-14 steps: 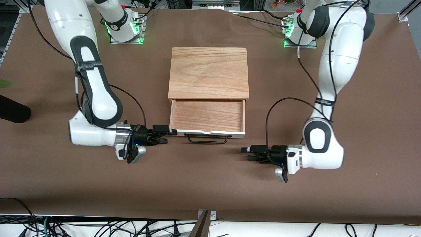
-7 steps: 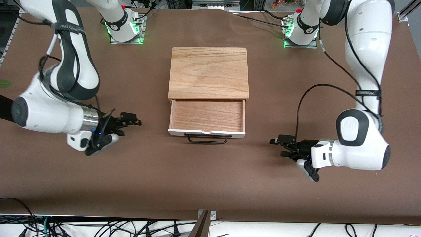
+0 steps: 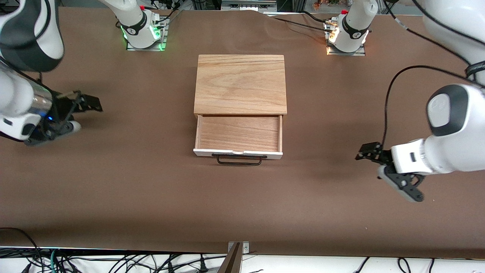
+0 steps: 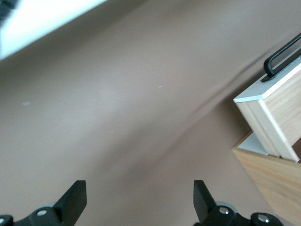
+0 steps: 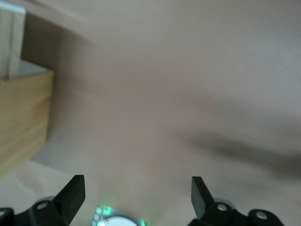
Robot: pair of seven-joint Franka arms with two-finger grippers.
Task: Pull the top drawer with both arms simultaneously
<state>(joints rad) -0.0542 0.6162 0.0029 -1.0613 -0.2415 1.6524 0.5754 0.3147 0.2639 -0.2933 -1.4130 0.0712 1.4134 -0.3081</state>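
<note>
On the brown table (image 3: 151, 197), the drawer (image 3: 238, 133) is seen pulled out at centre. Both grippers, left (image 3: 369, 151) at 3 o'clock and right (image 3: 89, 103) at 9, are spread and empty; a careless sweep could knock the cabinet (image 3: 240, 83).

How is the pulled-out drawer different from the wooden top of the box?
The shallow light-wood top drawer is an open tray with side walls; the flat light-wood cabinet top slab is a bare board. The drawer has a white front and thin black bar handle; the slab has neither. The drawer sticks out nearer the front camera. Both show the same wood grain.
</note>
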